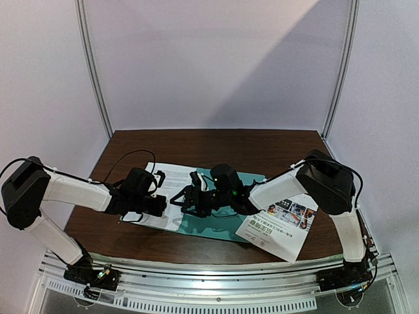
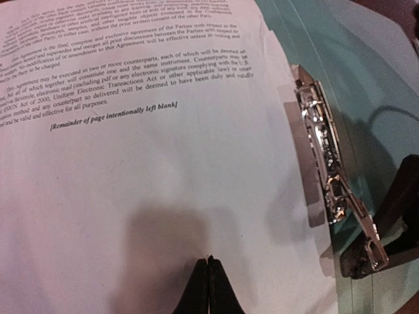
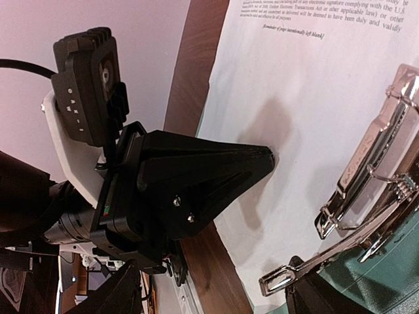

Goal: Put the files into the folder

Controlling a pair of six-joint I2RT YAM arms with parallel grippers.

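- Folder (image 1: 219, 227): lies open mid-table (image 1: 196, 140), between the two arms. You need it flat, so don't let it drag along with the sheet.
- Text sheet (image 2: 163, 183): overlaps the folder's left side, and its edge appears to reach under the clip. Push it square to the spine, without skew.
- Colour sheet (image 1: 278, 229): overlapping the folder's right edge, on the table to the right, partly under the right arm. Not yet filed.
- Left gripper (image 2: 208, 261): fully closed with nothing between the jaws, tips pressing on the text sheet. Press lightly, or the paper is likely to buckle.
- Right gripper (image 1: 195, 195): jaws wide at the clip, one finger by the raised lever. It clamps nothing.
- Clip (image 2: 324, 170): looks raised. Lower it only once the edge is seated.
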